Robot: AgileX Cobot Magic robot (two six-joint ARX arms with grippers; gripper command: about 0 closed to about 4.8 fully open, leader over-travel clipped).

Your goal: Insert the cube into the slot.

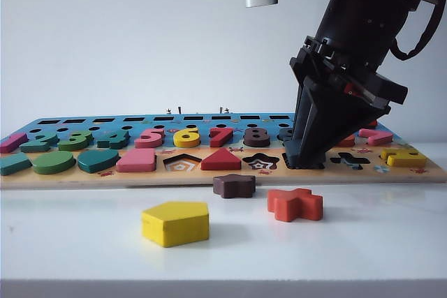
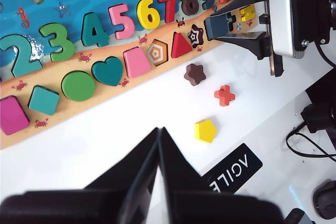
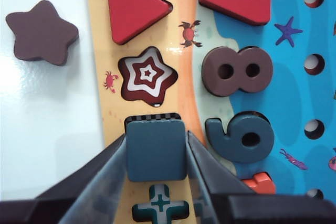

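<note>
The right gripper point(image 3: 156, 153) has its fingers clamped on the cube point(image 3: 156, 149), sitting right over the slot point(image 3: 153, 117) with just a checkered sliver showing at one edge. To finish cleanly it probably needs a slight nudge toward that sliver, then a straight press down and release. The star cutout point(image 3: 149, 81) and cross cutout point(image 3: 160, 207) flank it closely. The left gripper point(image 2: 159, 153) hangs closed over bare table, well away, near the yellow pentagon point(image 2: 205, 130).
</note>
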